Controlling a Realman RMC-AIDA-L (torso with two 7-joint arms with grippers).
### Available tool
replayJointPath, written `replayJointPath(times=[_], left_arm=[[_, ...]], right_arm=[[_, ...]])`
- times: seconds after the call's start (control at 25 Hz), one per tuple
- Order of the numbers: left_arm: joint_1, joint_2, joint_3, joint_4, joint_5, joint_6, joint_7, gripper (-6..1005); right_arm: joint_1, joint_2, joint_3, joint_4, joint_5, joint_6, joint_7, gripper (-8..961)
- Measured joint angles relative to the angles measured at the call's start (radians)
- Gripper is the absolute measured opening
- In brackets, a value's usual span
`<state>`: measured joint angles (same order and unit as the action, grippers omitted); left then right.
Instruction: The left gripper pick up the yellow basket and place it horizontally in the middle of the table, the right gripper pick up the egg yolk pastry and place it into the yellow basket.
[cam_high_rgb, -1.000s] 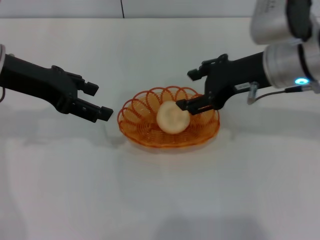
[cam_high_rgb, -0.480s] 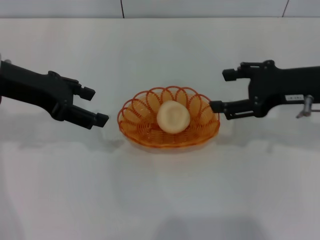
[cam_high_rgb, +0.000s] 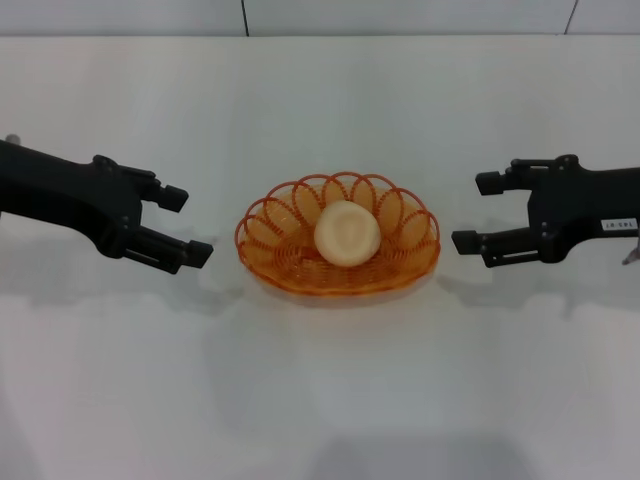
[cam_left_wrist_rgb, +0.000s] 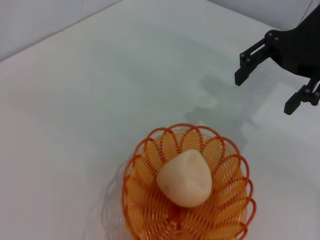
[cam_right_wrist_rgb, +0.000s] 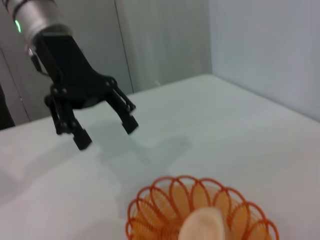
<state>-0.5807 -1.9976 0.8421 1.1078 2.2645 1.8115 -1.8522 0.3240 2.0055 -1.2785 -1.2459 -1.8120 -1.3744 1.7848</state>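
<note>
Pale wall behind the far edge — a thin dark vertical seam in it. Right wrist view: grey panelled wall — shaded.

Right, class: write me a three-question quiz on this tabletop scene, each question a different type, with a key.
1. True or false: the egg yolk pastry lies inside the yellow basket.
2. Which gripper holds something? A) left gripper B) right gripper C) neither
3. Fill in: both grippers flank the basket on the white ____.

Key: 1 true; 2 C, both are open and clear of the basket; 3 table.
</note>
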Motion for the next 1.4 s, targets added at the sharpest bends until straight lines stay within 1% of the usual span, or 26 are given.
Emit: replayJointPath(times=[0.2,0.52,0.88,1.0,1.4], left_arm=[[0.003,0.000,0.002,0.000,-0.002,0.006,0.016,888],[0.000,-0.003,0.007,-0.001,-0.030,0.011,0.051,888],[-0.022,-0.014,0.008,-0.021,-0.038,0.006,0.090,887],[-0.037,-0.024,0.008,-0.027,-0.038,0.006,0.103,887],[-0.047,-0.027,0.008,-0.036,-0.038,0.010,0.104,888]], right_arm=[[0.001,0.002,0.008,0.000,-0.026,-0.037,0.005,834],[0.004,0.003,0.008,-0.009,-0.027,-0.050,0.005,834],[0.018,0.000,0.008,-0.011,-0.029,-0.059,0.005,834],[0.022,0.000,0.008,-0.011,-0.029,-0.065,0.006,834],[0.022,-0.001,0.008,-0.011,-0.029,-0.077,0.007,834]])
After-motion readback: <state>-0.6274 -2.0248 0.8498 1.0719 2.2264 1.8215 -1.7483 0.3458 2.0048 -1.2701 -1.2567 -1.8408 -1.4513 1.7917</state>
